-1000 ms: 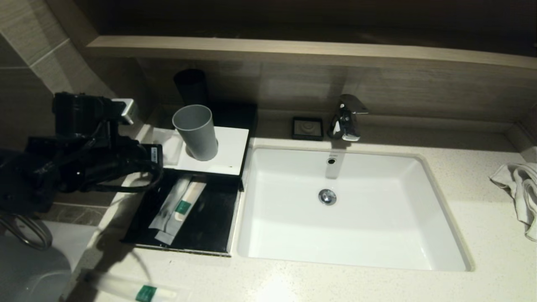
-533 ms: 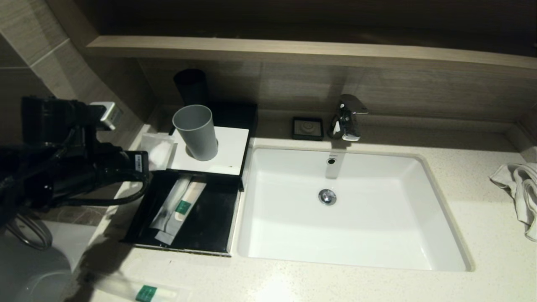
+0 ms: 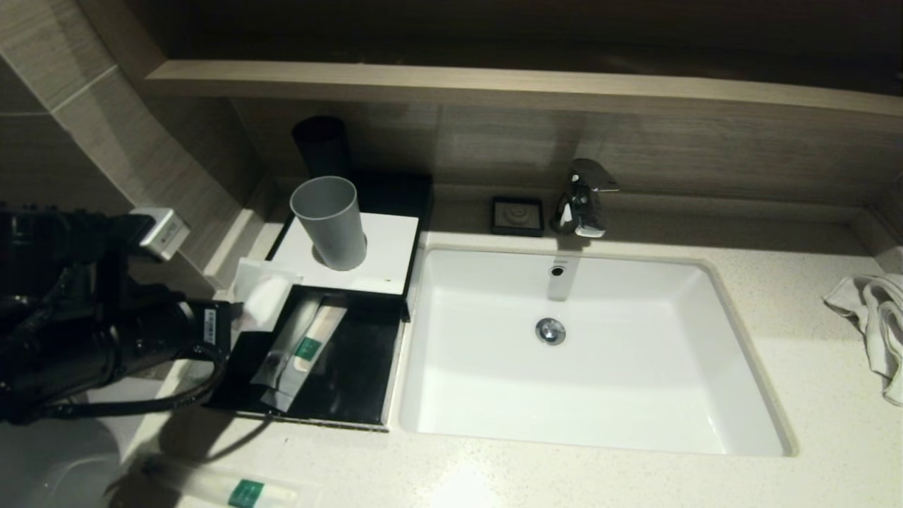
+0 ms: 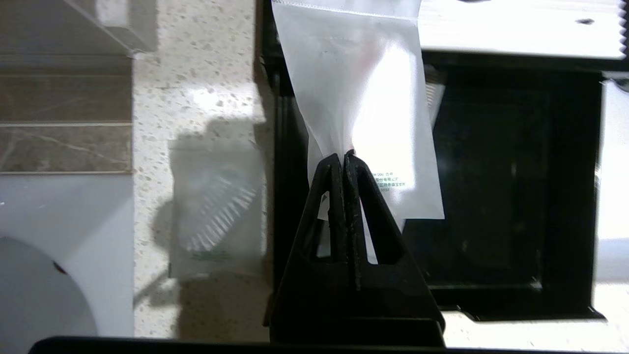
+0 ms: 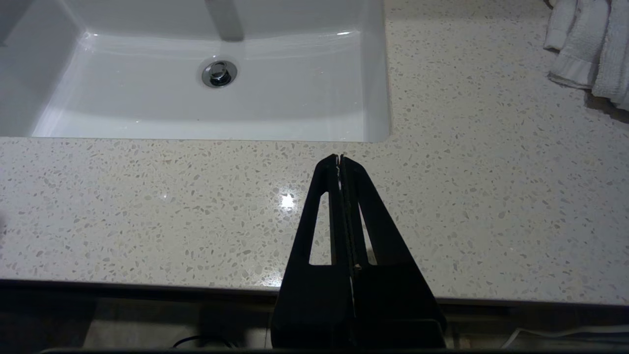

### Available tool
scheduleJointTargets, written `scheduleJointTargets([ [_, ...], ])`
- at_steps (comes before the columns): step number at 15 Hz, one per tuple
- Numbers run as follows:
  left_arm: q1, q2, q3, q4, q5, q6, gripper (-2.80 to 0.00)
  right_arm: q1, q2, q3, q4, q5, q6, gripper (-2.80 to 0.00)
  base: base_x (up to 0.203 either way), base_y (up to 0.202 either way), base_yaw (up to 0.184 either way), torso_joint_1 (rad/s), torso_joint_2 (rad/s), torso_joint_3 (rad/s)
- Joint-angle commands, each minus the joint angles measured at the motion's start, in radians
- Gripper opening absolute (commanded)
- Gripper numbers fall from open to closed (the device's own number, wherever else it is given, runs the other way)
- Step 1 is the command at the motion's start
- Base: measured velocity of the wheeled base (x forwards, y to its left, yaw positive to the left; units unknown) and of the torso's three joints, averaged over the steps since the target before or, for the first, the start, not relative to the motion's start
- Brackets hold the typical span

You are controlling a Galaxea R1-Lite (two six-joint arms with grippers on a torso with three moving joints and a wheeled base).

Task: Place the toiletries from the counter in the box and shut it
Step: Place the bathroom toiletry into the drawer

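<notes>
From the head camera, the left gripper (image 3: 236, 317) carries a frosted white sachet (image 3: 259, 300) at the left rim of the open black box (image 3: 353, 381), which sits by the counter's left edge beside the sink (image 3: 585, 353); a second ago the same sachet lay further back, level with the white lid (image 3: 384, 257) where the grey cup (image 3: 330, 222) stands, so the arm has drawn it toward the front edge and over the box mouth. Two wrapped toothbrush packs (image 3: 300, 346) already lie inside, and another green-labelled pack (image 3: 226, 487) waits at the counter's front-left corner. From the left wrist, the left gripper (image 4: 344, 160) is pinched tight on the sachet (image 4: 363, 108), which hangs across the box's rim (image 4: 282, 172); a clear comb packet (image 4: 216, 211) lies on the counter (image 4: 196, 59) beside it. The drop looks near. From the right wrist, the right gripper (image 5: 340, 160) hangs closed and empty above the counter's front edge, parked.
</notes>
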Motion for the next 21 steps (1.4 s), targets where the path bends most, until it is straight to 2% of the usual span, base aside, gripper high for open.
scheduleJointTargets([
  [1,-0.026,-0.055,0.017,0.027,-0.043,-0.002,-2.8,0.0,0.0,0.0,0.0,0.0,-0.001,-2.8,0.0,0.0,0.0,0.0,0.0,0.0],
  [4,-0.054,-0.062,0.027,0.047,-0.083,-0.002,-2.8,0.0,0.0,0.0,0.0,0.0,-0.001,-2.8,0.0,0.0,0.0,0.0,0.0,0.0],
  [15,-0.191,0.122,-0.03,0.067,-0.086,-0.027,-2.8,0.0,0.0,0.0,0.0,0.0,0.0,-2.8,0.0,0.0,0.0,0.0,0.0,0.0],
  [19,-0.198,0.197,-0.067,0.053,-0.081,-0.058,-2.8,0.0,0.0,0.0,0.0,0.0,-0.001,-2.8,0.0,0.0,0.0,0.0,0.0,0.0],
  [21,-0.199,0.24,-0.07,0.009,-0.077,-0.059,-2.8,0.0,0.0,0.0,0.0,0.0,0.001,-2.8,0.0,0.0,0.0,0.0,0.0,0.0],
])
